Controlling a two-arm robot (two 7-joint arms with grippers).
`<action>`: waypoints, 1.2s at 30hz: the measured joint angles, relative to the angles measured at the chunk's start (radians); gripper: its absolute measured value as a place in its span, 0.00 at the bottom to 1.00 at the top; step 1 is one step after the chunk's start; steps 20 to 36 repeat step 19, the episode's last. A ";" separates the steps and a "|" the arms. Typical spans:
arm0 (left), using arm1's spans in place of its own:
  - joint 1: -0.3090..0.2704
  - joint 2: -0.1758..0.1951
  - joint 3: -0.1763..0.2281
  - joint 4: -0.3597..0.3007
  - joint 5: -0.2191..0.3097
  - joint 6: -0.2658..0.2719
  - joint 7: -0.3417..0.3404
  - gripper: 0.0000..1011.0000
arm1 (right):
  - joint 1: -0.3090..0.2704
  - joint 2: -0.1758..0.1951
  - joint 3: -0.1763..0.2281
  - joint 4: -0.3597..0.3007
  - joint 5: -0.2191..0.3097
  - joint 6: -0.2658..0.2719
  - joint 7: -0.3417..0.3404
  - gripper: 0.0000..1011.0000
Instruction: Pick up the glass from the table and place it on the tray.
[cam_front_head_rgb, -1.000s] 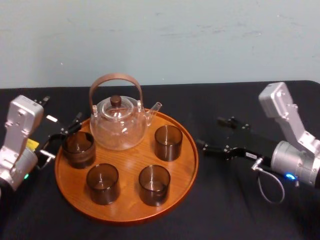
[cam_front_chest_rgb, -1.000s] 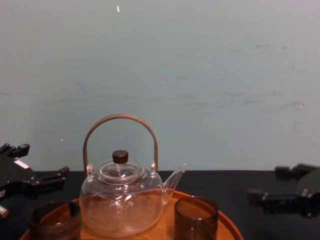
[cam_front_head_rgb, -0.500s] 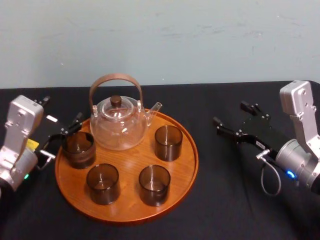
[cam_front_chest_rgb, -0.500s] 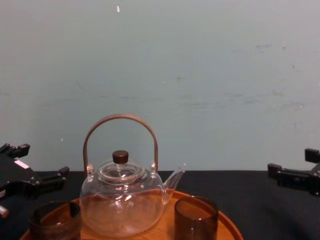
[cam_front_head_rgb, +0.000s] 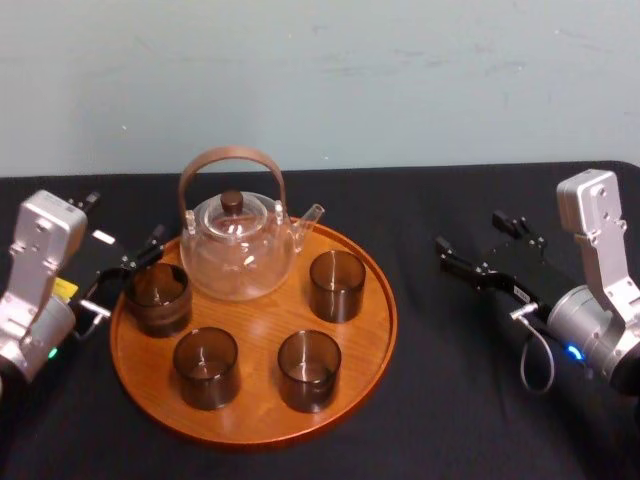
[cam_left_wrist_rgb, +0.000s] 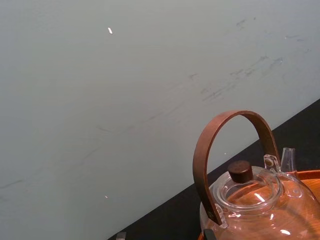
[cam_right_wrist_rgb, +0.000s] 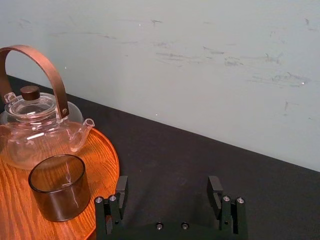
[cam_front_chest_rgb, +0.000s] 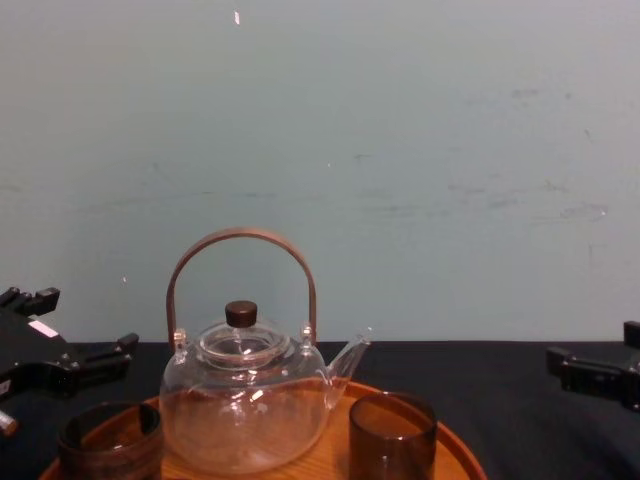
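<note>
black table (cam_front_head_rgb: 450, 400) under it all. the wide orange tray (cam_front_head_rgb: 262, 325) lies between the two grippers. teapot (cam_front_head_rgb: 238, 245) stands at the tray's back. the glass (cam_front_head_rgb: 336, 285) is upright on the tray, the tumbler nearest the right gripper (cam_front_head_rgb: 468, 231) but well apart from it. that one's jaws are spread and empty. the left gripper (cam_front_head_rgb: 124, 222) sits just beside the tray's other rim, jaws apart too.

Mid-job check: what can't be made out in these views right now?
Chest view: base of the glass and front of the tray, cut off by the lower edge.
Head view: whether the open left gripper touches the ribbed cup; its black fingers merge with the black table.
Left wrist view: teapot base, past the frame edge.
Right wrist view: part of the tray rim, behind the open right gripper over the table.
</note>
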 joint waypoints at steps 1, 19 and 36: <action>0.000 0.000 0.000 0.000 0.000 0.000 0.000 0.99 | 0.000 0.000 0.000 0.000 0.000 0.000 0.000 0.99; 0.000 0.000 0.000 0.000 0.000 0.000 0.000 0.99 | 0.001 0.004 -0.003 -0.005 0.003 -0.001 0.003 0.99; 0.000 0.000 0.000 0.000 0.000 0.000 0.000 0.99 | 0.001 0.004 -0.003 -0.005 0.003 -0.001 0.003 0.99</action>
